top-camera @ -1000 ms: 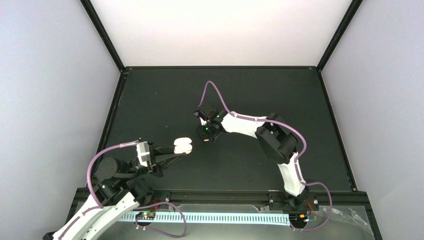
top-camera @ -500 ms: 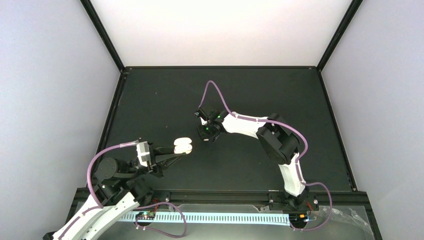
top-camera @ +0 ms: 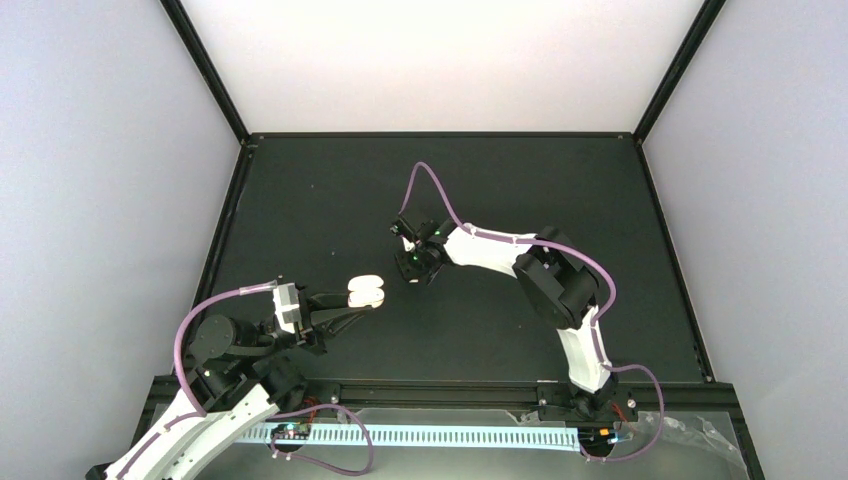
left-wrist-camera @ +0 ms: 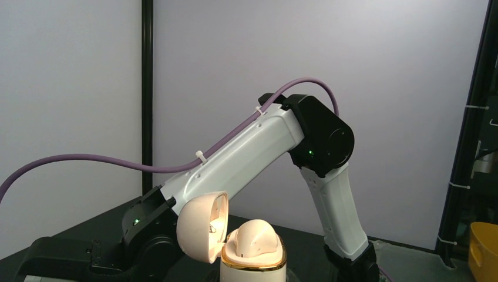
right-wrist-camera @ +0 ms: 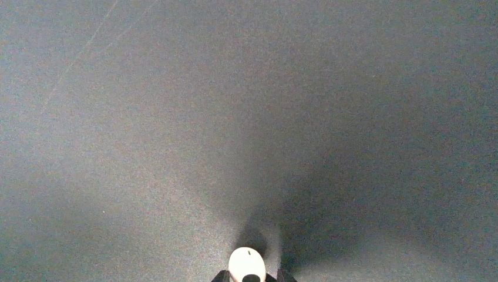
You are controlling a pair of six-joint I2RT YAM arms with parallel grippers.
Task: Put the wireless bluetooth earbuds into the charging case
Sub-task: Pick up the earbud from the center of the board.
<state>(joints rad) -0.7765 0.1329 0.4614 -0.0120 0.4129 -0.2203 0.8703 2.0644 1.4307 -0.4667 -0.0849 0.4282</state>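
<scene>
Nothing is moved since earlier: earbud (right-wrist-camera: 247, 262) is clenched by right end effector (right-wrist-camera: 248, 276), charging case (left-wrist-camera: 252, 249) by left end effector (top-camera: 362, 305); aligned transfer is judged due.

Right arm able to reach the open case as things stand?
Likely yes. The right claw, gripping an earbud, hovers near the charging case in the left claw; only bare mat lies between.

A matte black table (top-camera: 300, 200) fills the booth floor, with two thin pale scratches (right-wrist-camera: 79, 56) running slantwise across it. Black frame posts (top-camera: 205, 70) rise from the far corners between pale grey walls (top-camera: 90, 150). Along the near edge lies a white ribbed strip (top-camera: 450, 437) — crumpled clear plastic (top-camera: 700, 432) near its right end. Something yellow (left-wrist-camera: 483, 249) sits off to one side.
</scene>
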